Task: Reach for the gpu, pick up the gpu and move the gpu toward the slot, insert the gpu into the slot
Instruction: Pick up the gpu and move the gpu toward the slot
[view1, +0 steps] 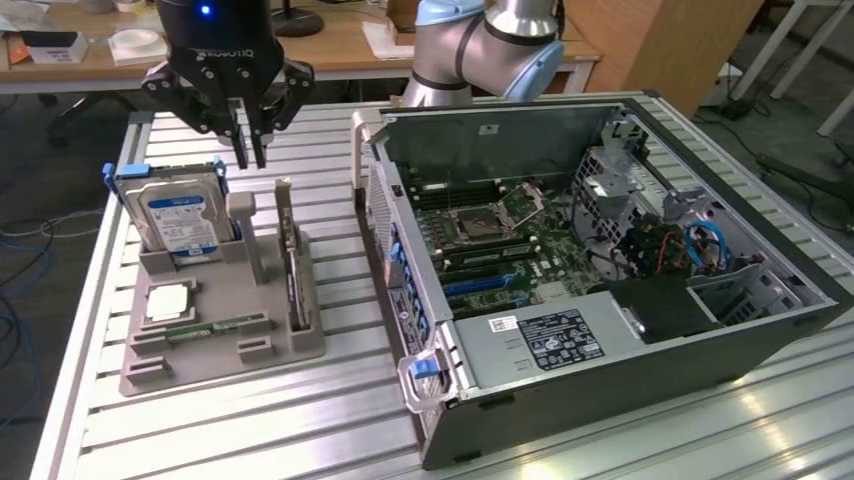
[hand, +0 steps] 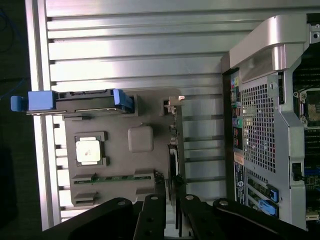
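Soft, even room light falls from overhead, bright enough and without hard shadows. The dark fingers (view1: 242, 125) stand almost as a silhouette against the pale slatted table (view1: 334, 400). Well away from them, the slats carry a white sheen. Off to the fingers' side, the computer case (view1: 534, 135) is dimmer in its deep corners. From the wrist, the slats beyond the fingers glare in bright bands and the case's rim washes out. A small blue lamp (view1: 203, 10) glows above the fingers.
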